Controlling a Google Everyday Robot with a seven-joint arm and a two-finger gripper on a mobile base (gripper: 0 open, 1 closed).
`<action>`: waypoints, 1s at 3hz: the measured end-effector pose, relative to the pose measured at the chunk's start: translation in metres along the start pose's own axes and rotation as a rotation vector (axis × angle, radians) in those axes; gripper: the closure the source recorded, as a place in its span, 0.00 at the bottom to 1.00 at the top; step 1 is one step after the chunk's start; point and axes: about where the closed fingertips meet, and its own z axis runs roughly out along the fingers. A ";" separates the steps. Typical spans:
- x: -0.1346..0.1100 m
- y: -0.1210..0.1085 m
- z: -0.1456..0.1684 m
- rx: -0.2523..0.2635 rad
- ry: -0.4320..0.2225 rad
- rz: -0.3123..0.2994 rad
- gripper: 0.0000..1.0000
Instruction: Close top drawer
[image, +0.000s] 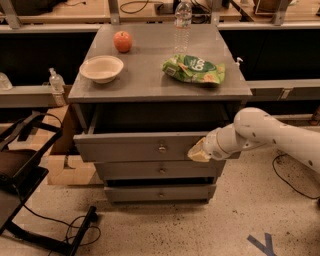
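The top drawer (130, 146) of the grey cabinet stands pulled out, its dark inside showing behind the flat front. A small round metal knob (162, 148) sits at the front's centre. My gripper (198, 151) comes in from the right on a white arm (260, 134) and rests against the right part of the drawer front, right of the knob. Two lower grey drawers (161, 171) sit below, less far out.
On the cabinet top (150, 75) stand a red apple (123, 41), a white bowl (101, 68), a green chip bag (194, 68) and a water bottle (182, 19). A black frame with cables (30, 165) is on the left floor. A cardboard box (70, 172) stands left of the cabinet.
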 end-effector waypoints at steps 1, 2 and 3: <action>-0.005 -0.023 0.001 0.017 -0.018 0.005 1.00; -0.005 -0.024 0.000 0.019 -0.019 0.006 1.00; -0.010 -0.067 0.006 0.038 -0.037 0.031 1.00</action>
